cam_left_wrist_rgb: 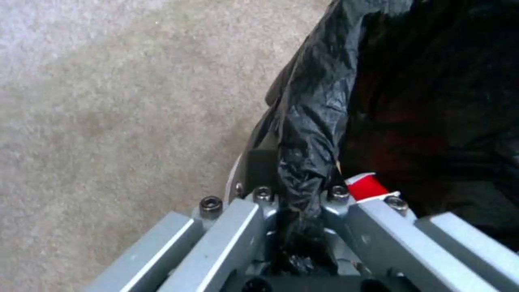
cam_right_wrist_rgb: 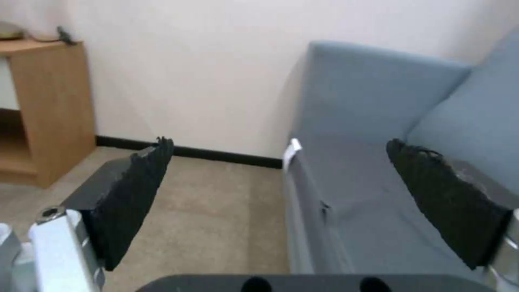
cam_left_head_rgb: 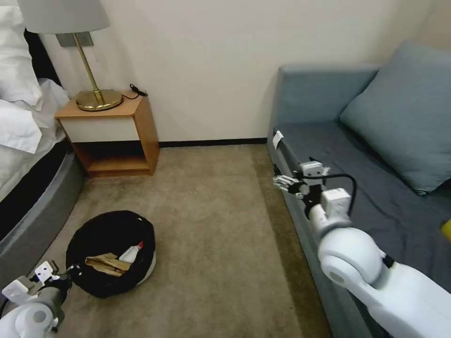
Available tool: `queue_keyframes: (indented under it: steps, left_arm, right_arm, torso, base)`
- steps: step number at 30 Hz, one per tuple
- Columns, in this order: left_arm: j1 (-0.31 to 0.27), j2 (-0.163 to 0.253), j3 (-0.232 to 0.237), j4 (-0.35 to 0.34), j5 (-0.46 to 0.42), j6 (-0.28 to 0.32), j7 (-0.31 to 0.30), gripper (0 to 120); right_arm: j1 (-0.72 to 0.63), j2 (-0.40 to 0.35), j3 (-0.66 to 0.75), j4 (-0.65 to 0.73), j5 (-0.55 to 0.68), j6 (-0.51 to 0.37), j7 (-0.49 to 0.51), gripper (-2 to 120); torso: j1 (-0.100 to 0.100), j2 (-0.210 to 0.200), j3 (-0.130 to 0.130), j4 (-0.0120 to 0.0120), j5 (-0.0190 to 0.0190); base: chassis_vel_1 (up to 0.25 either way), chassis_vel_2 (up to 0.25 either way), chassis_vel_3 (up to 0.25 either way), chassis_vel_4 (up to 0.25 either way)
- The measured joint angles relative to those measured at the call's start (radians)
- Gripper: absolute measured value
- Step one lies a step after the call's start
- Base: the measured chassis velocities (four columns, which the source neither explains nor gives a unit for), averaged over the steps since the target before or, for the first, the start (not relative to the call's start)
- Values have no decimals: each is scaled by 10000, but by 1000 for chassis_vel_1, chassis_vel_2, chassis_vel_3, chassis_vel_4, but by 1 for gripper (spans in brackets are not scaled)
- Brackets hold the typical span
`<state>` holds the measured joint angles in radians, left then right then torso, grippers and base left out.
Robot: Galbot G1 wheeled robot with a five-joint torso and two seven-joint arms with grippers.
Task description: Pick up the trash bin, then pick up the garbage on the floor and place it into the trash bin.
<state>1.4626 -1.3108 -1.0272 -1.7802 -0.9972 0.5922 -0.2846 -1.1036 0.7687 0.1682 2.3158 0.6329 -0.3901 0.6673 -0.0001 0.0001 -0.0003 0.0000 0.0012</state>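
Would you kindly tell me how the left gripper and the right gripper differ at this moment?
The left gripper is shut on the trash bin's black-bag rim, low by the carpet; the right gripper is open, holding nothing. The left sits beside the bed; the right is raised at the sofa's edge. Both have grey metal fingers.

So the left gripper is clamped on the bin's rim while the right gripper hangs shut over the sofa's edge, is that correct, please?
Not quite: the right gripper is open, its pads wide apart in the right wrist view. The left gripper is indeed clamped on the bin's rim, and the right one hangs over the sofa's edge.
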Motion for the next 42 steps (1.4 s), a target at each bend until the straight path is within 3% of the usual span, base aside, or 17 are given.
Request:
queue_keyframes:
  steps: [6,12,13,23,29,31,33,38,42]
  left_arm:
    - [22,52,29,-23,-231,121,-225,1]
    - [81,233,-7,-301,158,71,290,22]
    - [92,297,-77,-436,166,94,303,27]
    - [238,680,-443,-1091,-458,381,-38,62]
    - [257,713,-442,-1086,-553,386,-153,81]
    - [332,702,-442,-1207,-531,386,-133,92]
    - [373,692,-442,-1288,-505,386,-114,95]
    - [610,654,-628,-1996,258,355,175,100]
    - [888,616,-1011,-3100,1836,-202,1255,100]
  right_arm:
    - [-2340,374,1847,659,-643,245,-682,100]
    - [-3433,680,3158,1249,-754,318,-979,100]
    - [-3590,716,3343,1346,-736,328,-1017,100]
    - [-4034,689,4182,1736,-475,348,-1027,100]
    - [-4388,821,4474,1851,-534,392,-1080,100]
    - [-4679,879,4779,1868,-566,457,-1169,100]
    - [-4847,923,4914,1869,-586,487,-1209,100]
    - [-5588,1148,5453,1869,-684,524,-1358,100]
    - [-6176,1566,5821,1865,-1050,521,-1513,100]
  torso:
    - [0,0,0,1,-7]
    - [0,0,2,-5,-28]
    - [0,0,2,-5,-16]
    - [0,0,2,0,-13]
    - [0,-1,2,0,-13]
    - [0,-1,2,1,-13]
    - [1,-1,2,0,-13]
    - [0,0,2,-2,-11]
    - [1,-1,2,3,-8]
  base:
    - [0,0,0,0]
    - [0,0,0,0]
    - [0,0,0,0]
    - [0,0,0,0]
    - [0,0,0,0]
    - [0,0,0,0]
    - [0,0,0,0]
    - [0,0,0,0]
    - [0,0,0,0]
